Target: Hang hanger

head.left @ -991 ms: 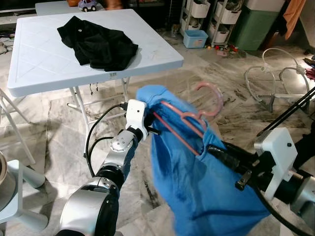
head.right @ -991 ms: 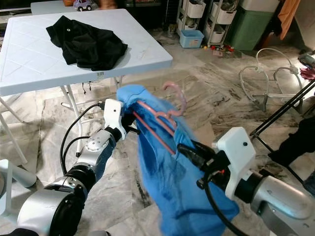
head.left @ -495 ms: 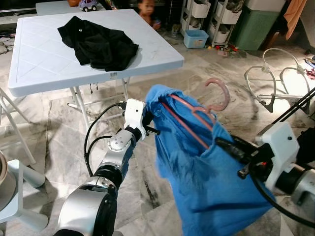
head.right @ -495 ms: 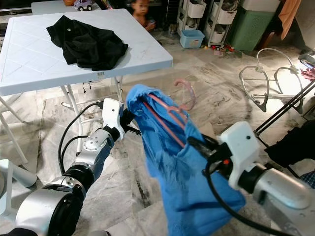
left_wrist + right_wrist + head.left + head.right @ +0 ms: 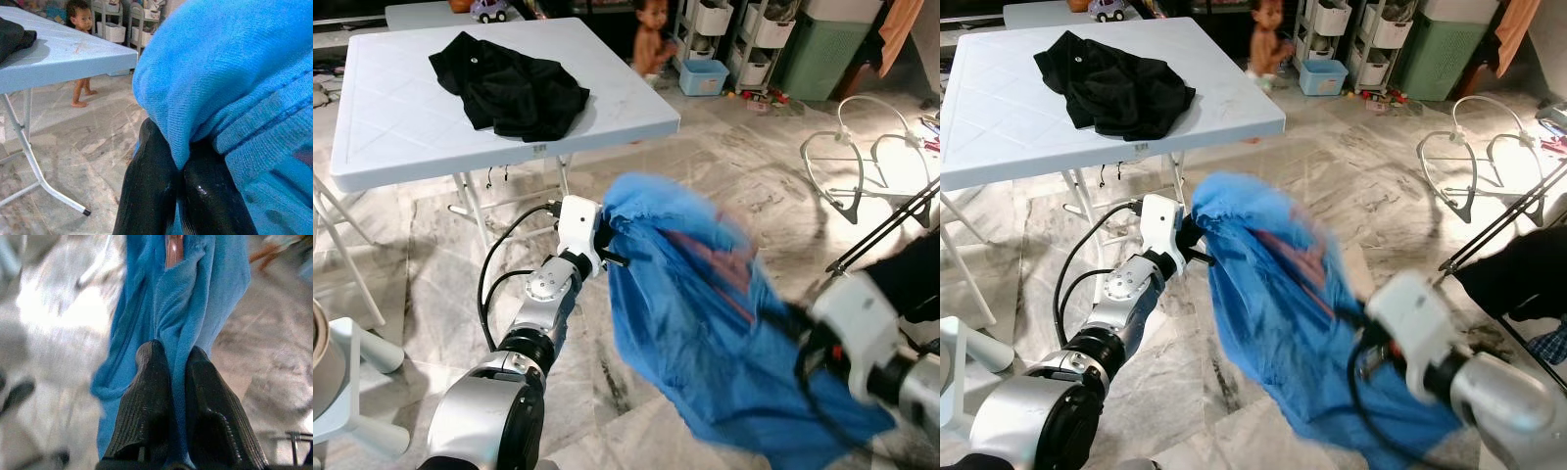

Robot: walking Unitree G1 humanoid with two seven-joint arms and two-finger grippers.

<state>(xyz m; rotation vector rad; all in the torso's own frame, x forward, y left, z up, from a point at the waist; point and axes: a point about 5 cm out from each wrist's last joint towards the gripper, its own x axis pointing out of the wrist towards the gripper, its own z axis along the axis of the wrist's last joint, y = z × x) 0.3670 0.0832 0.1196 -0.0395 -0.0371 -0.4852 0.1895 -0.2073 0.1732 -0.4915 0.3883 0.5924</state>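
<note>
Both grippers, left [image 5: 178, 171] and right [image 5: 171, 377], pinch the blue shirt [image 5: 705, 313]; behind stand a table [image 5: 391, 127] and a child [image 5: 653, 39].

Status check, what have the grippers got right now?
Both grippers shut on blue garment: left gripper, right gripper. Pink hanger inside. Small child beyond table.

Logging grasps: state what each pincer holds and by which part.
Both hold the blue knitted garment: left pincer pinches its upper edge, right pincer a fold lower down.
</note>
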